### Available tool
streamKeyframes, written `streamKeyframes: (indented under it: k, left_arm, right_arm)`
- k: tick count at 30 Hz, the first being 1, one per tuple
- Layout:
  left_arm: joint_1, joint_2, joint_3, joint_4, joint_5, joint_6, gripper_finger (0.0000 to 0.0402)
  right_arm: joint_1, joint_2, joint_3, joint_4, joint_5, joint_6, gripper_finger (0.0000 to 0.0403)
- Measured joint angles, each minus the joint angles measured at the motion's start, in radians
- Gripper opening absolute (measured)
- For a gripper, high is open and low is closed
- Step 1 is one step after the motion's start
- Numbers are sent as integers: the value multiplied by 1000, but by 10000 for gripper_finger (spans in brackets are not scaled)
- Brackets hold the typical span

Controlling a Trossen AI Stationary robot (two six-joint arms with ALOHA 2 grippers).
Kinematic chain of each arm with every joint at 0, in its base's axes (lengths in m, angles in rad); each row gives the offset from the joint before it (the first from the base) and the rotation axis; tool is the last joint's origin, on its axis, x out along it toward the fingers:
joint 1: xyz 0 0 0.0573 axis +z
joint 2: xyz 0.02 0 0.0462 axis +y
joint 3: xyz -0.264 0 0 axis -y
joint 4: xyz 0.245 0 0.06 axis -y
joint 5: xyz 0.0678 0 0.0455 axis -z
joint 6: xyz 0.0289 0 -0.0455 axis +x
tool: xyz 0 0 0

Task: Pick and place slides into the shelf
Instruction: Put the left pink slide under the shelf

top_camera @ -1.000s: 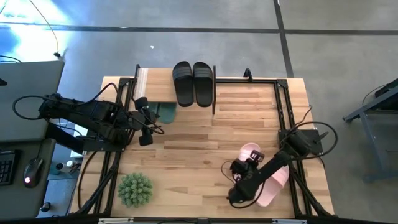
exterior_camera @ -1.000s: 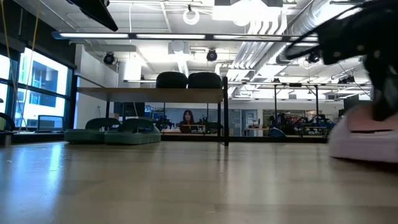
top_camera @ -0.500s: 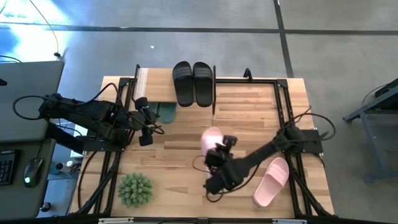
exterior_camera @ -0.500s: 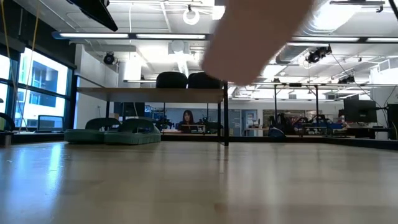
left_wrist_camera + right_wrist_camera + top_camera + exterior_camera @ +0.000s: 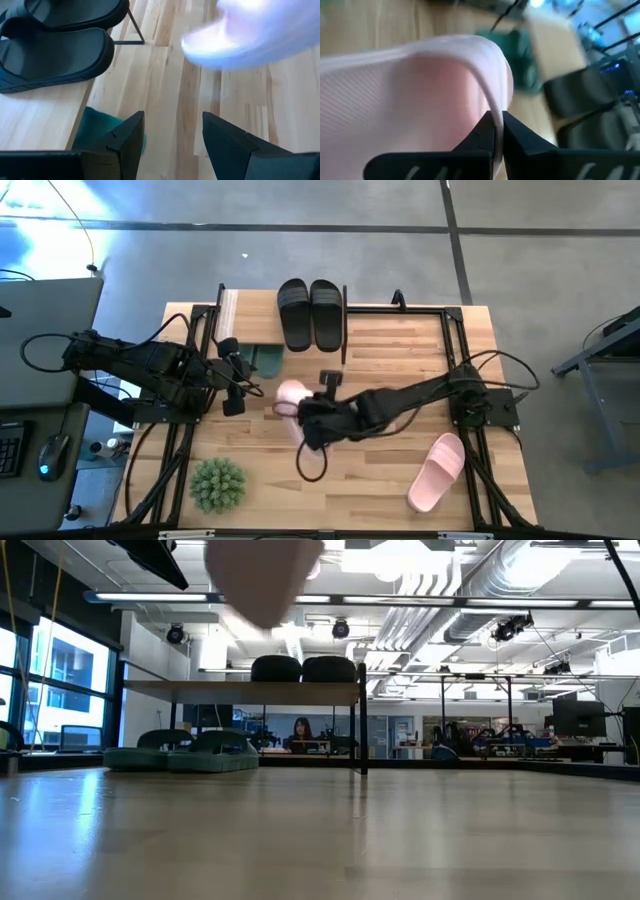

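The shelf (image 5: 232, 308) top is bare left of the black slides (image 5: 310, 313), while the left gripper (image 5: 236, 385) blocks its near-left front.

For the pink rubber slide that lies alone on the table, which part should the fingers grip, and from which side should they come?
The pink rubber slide lies flat near the table's right front corner, apart from everything. I would probably grip one long edge of its sole, coming down from above, with one finger on each side of the edge. The right gripper holds the other pink slide by a thin edge this way.
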Motion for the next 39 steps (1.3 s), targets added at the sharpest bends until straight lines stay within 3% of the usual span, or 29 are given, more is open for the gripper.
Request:
streamKeyframes:
  k: [3,10,19,26,34,39]
  left_arm:
    - [0,0,0,0,17,0,184]
    - [0,0,0,-1,21,1,184]
    - [0,0,0,0,21,1,184]
    - [0,0,0,1,21,1,184]
    - [0,0,0,1,21,1,184]
    - [0,0,0,1,21,0,184]
  right_arm:
    - [-20,5,-136,25,-4,39,0]
    - [-30,25,-411,378,86,-59,0]
    - [-97,30,-550,594,160,-117,0]
    - [-178,144,-426,566,131,-194,0]
    - [-222,371,-57,154,199,-72,0]
    - [-249,475,109,99,185,-68,0]
